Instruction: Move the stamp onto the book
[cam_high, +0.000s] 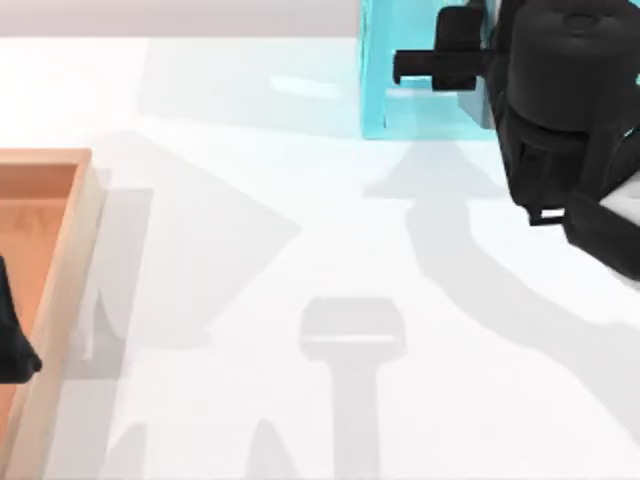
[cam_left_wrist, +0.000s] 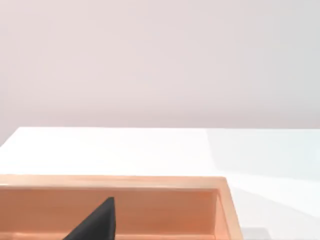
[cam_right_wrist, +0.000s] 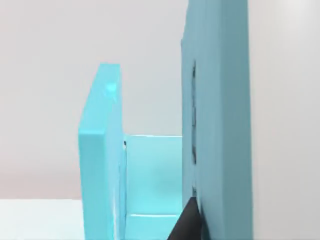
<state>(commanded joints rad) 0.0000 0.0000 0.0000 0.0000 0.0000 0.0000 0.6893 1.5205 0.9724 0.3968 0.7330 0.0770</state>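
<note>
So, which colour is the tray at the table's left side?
Light orange-brown wood tray; the top view shows it best.

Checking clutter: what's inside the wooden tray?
Left end effector sits over the wooden tray, hiding part of its floor; the visible floor is bare wood.

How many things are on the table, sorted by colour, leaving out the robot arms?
Light-blue: 1, the shelf unit at the table's far edge
Wood-coloured: 1, the tray at the table's left
Total: 2

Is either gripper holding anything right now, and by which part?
Cannot be told: the right arm reaches over the light-blue shelf unit; the left arm sits over the wooden tray.
</note>
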